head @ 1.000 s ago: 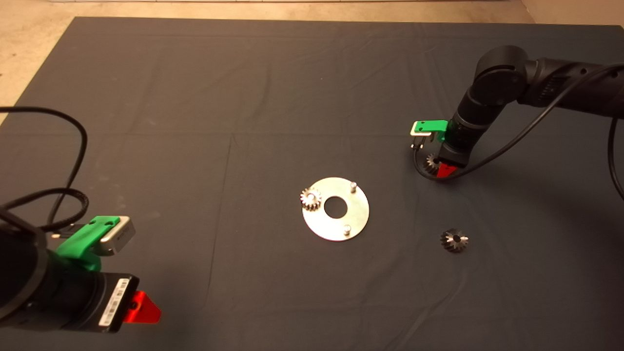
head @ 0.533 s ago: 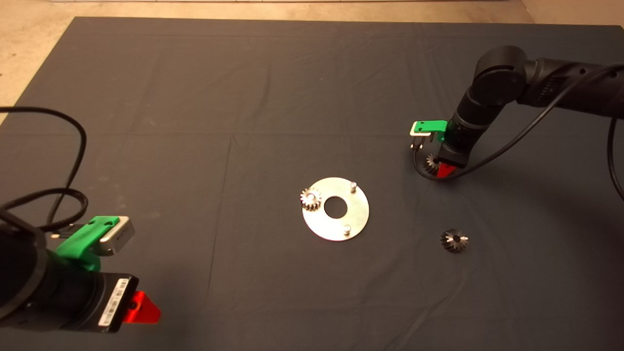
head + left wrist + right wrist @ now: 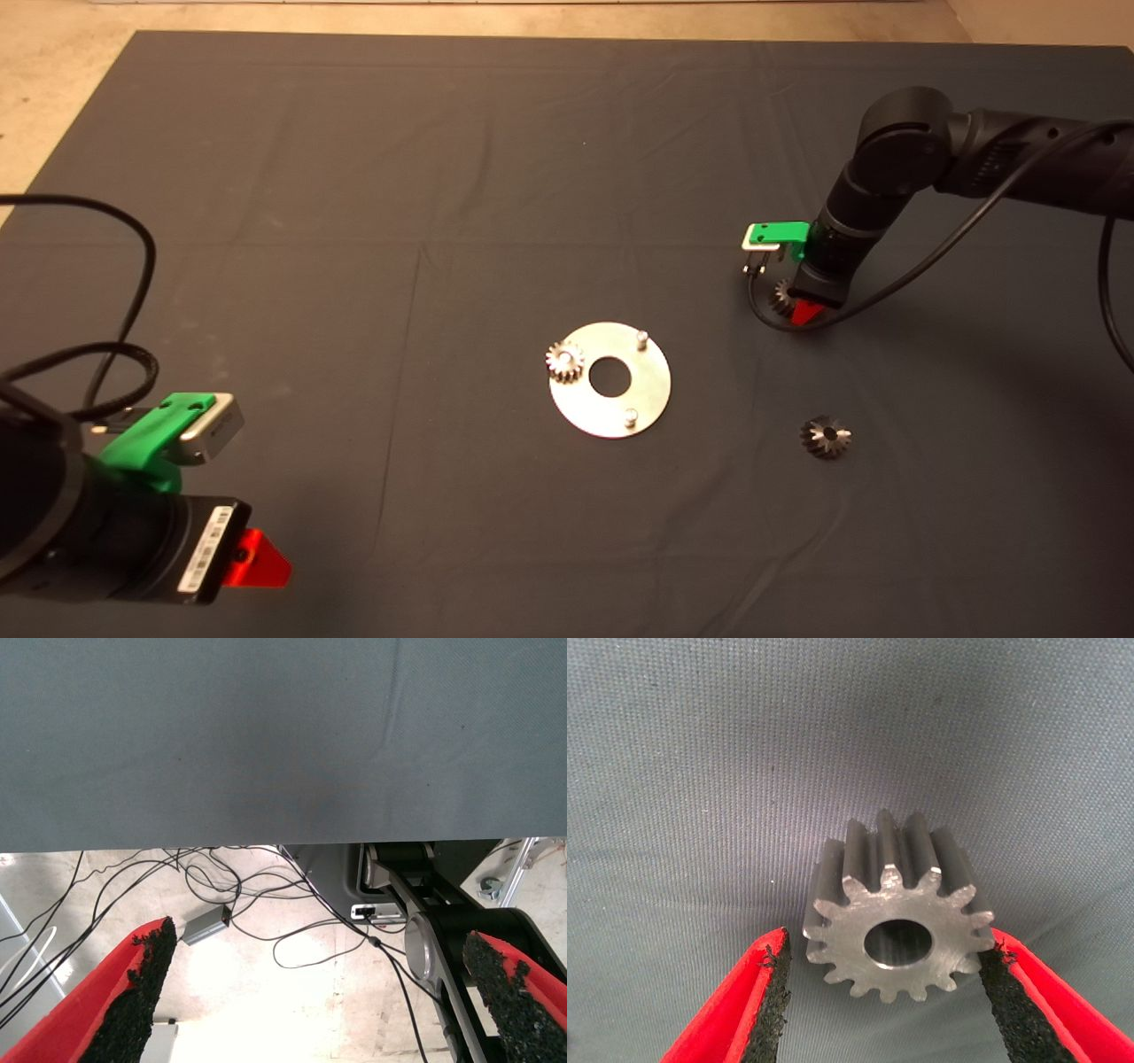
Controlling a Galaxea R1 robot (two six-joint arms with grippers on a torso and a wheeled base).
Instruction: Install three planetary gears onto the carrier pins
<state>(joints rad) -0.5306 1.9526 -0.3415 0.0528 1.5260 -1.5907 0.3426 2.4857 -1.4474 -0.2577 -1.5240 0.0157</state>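
The shiny round disc (image 3: 651, 385) lies mid-mat with two bare carrier pins (image 3: 641, 337) (image 3: 630, 415). One planetary gear (image 3: 564, 361) sits on the disc's left side. A second gear (image 3: 827, 437) lies loose on the mat to the disc's right. The third gear (image 3: 781, 297) (image 3: 899, 912) lies on the mat at the right, between the fingers of my right gripper (image 3: 802, 308) (image 3: 888, 946). The gripper has closed on this gear, with its pads against the teeth. My left gripper (image 3: 257, 560) (image 3: 323, 992) waits open at the lower left.
The dark mat (image 3: 354, 221) covers the table. A black cable (image 3: 921, 261) loops from the right arm down beside the gear. The left wrist view shows the mat's edge (image 3: 266, 846) and floor cables (image 3: 257, 895) beyond it.
The right arm has shifted only slightly to the left over its gear. The gears, the disc and the left arm have not moved.
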